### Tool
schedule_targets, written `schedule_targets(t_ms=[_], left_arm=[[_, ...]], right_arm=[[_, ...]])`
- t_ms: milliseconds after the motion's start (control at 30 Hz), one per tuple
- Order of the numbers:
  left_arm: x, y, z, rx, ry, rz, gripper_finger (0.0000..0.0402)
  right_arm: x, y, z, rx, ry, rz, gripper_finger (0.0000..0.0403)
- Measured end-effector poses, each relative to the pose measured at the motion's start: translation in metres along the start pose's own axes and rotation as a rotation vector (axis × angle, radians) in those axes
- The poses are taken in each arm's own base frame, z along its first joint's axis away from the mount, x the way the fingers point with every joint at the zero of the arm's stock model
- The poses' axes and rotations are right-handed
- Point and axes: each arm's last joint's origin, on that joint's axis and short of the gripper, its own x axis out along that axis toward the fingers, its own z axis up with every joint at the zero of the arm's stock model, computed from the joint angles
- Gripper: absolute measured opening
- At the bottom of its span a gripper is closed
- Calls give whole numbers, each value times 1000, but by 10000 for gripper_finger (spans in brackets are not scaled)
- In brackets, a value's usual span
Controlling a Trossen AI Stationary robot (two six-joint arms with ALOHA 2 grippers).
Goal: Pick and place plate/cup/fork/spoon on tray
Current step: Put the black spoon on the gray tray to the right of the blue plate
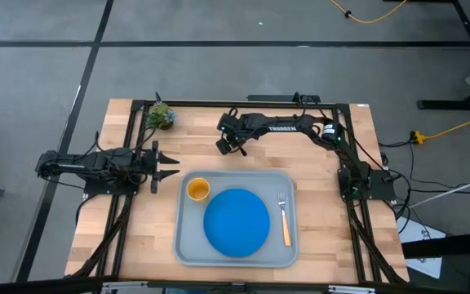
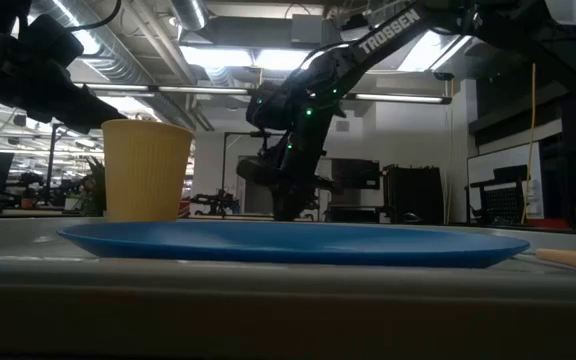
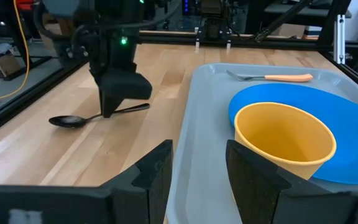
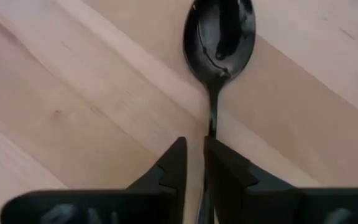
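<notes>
Right gripper (image 4: 193, 163) part open at thin dark metal spoon (image 4: 219, 37) handle (oval bowl glossy), left gripper (image 3: 197, 168) spread

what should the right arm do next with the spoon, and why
Probably close on the handle. The right hand has its fingers still part open at the spoon handle, and the spoon still lies on the wooden table, outside the tray, where cup, plate and fork already sit.

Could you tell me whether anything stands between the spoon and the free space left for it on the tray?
Nothing visible does. The right gripper is not yet closed on the handle of the spoon, which lies on bare wood just beyond the tray. The cup, plate and fork already sit on the tray, leaving bare strips along its rim.
</notes>
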Motion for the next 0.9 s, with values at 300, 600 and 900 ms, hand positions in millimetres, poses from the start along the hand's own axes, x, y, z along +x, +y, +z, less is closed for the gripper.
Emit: schedule_targets(t_ms=[300, 600, 900], left_arm=[[0, 0, 0, 0, 0, -1, 143], [0, 0, 0, 0, 0, -1, 143], [0, 0, 0, 0, 0, -1, 143]], right_arm=[[5, -1, -1, 6, 11, -3, 62], [-4, 9, 3, -68, -79, -54, 62], [-3, 1, -3, -45, -28, -129, 63]])
